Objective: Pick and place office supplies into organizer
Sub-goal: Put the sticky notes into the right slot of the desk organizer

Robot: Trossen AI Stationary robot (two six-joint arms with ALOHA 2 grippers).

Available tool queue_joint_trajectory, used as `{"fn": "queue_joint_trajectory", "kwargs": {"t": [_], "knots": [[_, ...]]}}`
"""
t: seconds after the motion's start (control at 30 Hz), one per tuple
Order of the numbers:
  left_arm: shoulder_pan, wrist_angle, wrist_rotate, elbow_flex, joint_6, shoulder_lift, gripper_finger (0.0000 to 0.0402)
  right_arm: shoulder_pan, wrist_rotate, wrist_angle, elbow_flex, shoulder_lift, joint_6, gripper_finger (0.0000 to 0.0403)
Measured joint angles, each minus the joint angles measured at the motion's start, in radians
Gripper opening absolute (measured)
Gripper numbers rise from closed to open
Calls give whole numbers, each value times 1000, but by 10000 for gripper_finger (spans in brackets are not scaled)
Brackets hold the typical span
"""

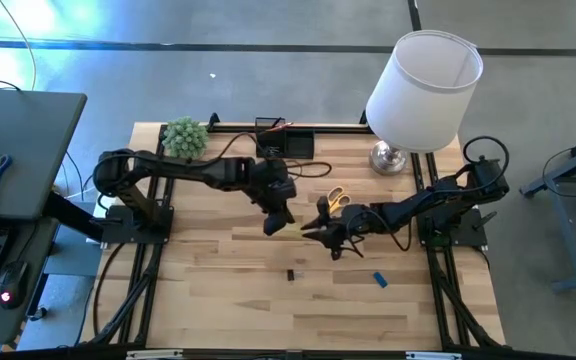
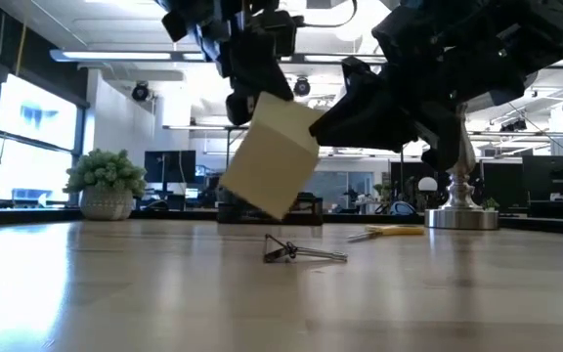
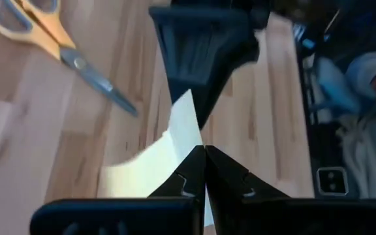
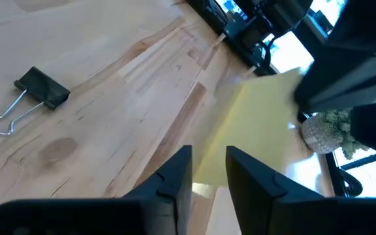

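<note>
The left gripper (image 1: 275, 222) is clamped shut on the yellow sticky-note pad (image 2: 270, 154), holding it tilted above the middle of the wooden table (image 1: 218, 290). The right gripper (image 1: 320, 232) sits just beside it, fingers slightly apart around the pad's edge. A black binder clip (image 2: 301, 250) lies on the table below, a small blue block (image 1: 380, 279) nearby, and yellow-handled scissors (image 1: 338, 198) behind. Farther back stand the black organizer (image 1: 286, 143), a green plant (image 1: 185, 137) and a white-shaded lamp (image 1: 423, 85), with an office beyond.

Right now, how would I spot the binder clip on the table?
Start at the white-shaded lamp and come across the wooden table toward its front edge. The binder clip lies alone on bare wood, left of the small blue block: tiny, black, with silver wire handles.
</note>
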Motion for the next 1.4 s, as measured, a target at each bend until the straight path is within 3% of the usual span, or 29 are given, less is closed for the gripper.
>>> {"fn": "queue_joint_trajectory", "kwargs": {"t": [0.17,0.37,0.5,0.77,0.9,1.03,1.13,1.23,1.4], "knots": [[-2,37,12,0,-28,-9,0,0,5,35,0,0,42,129],[-16,130,25,0,-59,-10,0,-1,100,57,0,0,58,200],[-15,211,60,0,-98,-10,0,-1,134,52,0,1,56,219],[-15,126,61,0,-73,-10,0,0,101,-43,1,2,36,184],[-28,52,54,0,-46,-10,0,3,229,-119,1,0,96,162],[-44,-38,-55,0,26,-10,0,31,423,-212,0,-62,137,141],[-44,-82,-123,0,60,-10,0,43,481,-312,1,-151,247,129],[-42,-82,-137,-3,65,-10,0,0,425,-493,2,-238,493,121],[-80,-48,-135,-6,66,3,0,-95,88,-746,2,-276,796,117]]}}
